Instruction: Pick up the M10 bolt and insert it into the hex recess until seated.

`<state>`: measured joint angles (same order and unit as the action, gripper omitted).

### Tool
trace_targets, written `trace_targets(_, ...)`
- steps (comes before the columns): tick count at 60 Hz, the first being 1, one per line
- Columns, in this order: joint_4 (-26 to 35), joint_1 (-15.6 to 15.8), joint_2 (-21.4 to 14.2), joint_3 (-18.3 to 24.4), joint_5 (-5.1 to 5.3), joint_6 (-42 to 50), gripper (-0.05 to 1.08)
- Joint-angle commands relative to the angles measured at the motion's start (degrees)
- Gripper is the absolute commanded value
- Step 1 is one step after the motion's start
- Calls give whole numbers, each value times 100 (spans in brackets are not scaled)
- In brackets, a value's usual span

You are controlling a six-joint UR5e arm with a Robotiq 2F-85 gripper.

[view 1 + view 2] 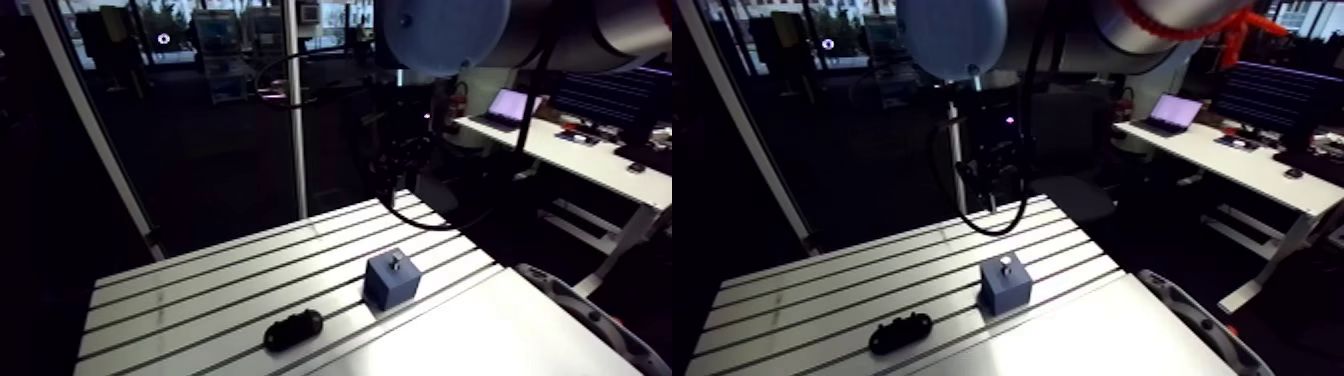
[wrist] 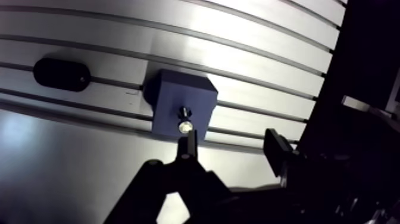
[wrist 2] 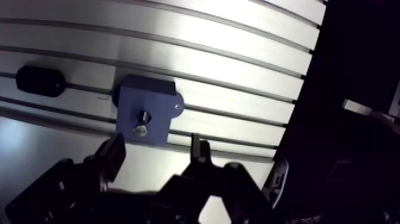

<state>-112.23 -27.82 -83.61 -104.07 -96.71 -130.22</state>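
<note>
Closest to you in the wrist view, your claw point(image 3: 155, 148) is spread wide: its two dark fingers point(image 3: 113, 156) stand well apart with nothing between them. It touches neither the block nor the bolt.

Just ahead of the fingertips sits the blue block point(image 3: 159, 108), roughly in line with the gap between them, resting on the table point(image 1: 200, 290). The bolt point(image 3: 141, 123) is in the middle of the block's upper face, standing up out of it with its bright metal end on top. You cannot tell from these views how deep it sits.

In the arm view you see the same thing: the small shiny bolt pokes up from the top of the block. The block stands on the slotted surface, close to where the slots give way to a smooth panel point(image 1: 480, 330) along the near edge.

Farther off, to one side of the block and clear of it, a black oval piece point(image 3: 39, 81) lies flat over one of the slots, its long side running with them. Beyond both, the slotted table carries on bright to its far edge. In the arm view the claw hangs well above it, too dark there to read
</note>
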Motion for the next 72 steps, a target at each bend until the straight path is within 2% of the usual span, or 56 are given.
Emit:
trace_targets(1, 1047, -277, -171, 266, 183, 1262, 108)
trace_targets(13, 1404, -236, -288, 227, 224, 1813, 108)
trace_targets(18, 1420, -224, -390, 176, 210, 1854, 108)
trace_targets(20, 1404, -224, -411, 128, 172, 1870, 108)
trace_targets(36, 542, -232, -407, -444, 113, 1785, 108)
trace_targets(65, 120, -242, -363, -788, 200, 1758, 108)
trace_targets(72, -204, -242, -329, -891, 297, 1741, 108)
